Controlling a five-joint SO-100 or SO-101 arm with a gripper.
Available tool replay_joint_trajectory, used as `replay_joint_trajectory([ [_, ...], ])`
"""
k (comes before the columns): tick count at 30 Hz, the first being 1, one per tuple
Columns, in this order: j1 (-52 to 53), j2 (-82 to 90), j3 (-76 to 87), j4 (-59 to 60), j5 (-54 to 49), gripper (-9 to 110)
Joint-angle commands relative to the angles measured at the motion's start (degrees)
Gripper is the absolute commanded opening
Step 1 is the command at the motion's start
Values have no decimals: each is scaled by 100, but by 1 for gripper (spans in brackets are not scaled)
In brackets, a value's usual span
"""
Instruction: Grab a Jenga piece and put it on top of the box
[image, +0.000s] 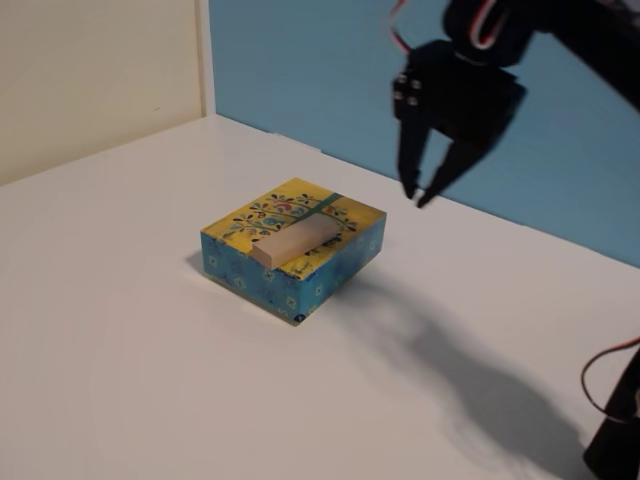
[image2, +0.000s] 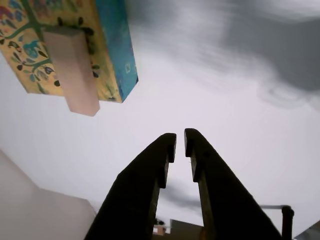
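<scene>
White desk (image: 130, 350), smooth matte surface, bare near the front edge apart from the arm's soft shadow on the right.

Mid-desk: the box (image: 293, 250), flat, squarish, with crisp corners. The yellow top has a tree-and-leaf print and the sides are blue patterned; it looks like printed card or tin, cannot tell which. The Jenga piece (image: 296, 243) lies flat on the box top, a plain pale wood block with straight edges and no markings. In the wrist view the Jenga piece (image2: 74, 70) has one end poking slightly past the lid edge of the box (image2: 117, 50).

Further back and right: the gripper (image: 414, 196), black plastic with two tapered fingers, hangs in the air above the desk, well apart from the box. The tips are nearly together with only a thin gap between them, nothing held. The wrist view shows the same for the gripper (image2: 180, 141).

Behind, a blue wall panel (image: 330, 70) along the far edge and a cream wall (image: 90, 70) at the far left corner.

Task looks done, with the block on top.

Risks: the block sits unsecured on a slick-looking lid, so a bump to the box or desk could slide it off, the overhanging end first. The arm's way out looks clear, though a low sweep back over the box could clip the block.
</scene>
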Motion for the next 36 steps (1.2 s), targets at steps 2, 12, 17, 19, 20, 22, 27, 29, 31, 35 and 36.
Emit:
replay_joint_trajectory([
  [2, 9, 967, 1028, -492, -9, 0],
  [12, 9, 2821, 3507, -1380, -9, 0],
  [17, 70, 3604, 4535, -1775, -44, 0],
  [19, 62, 3964, 4939, -1934, -35, 0],
  [20, 35, 4140, 5142, -2004, -18, 0],
  [22, -26, 4465, 5520, -2101, 9, 0],
  [27, -132, 5080, 6337, -2399, 141, 0],
  [29, -149, 5317, 6618, -2496, 185, 0],
  [31, -185, 5590, 6917, -2646, 202, 0],
  [35, -211, 5977, 7427, -2918, 211, 0],
  [36, -229, 6038, 7506, -2944, 211, 0],
])
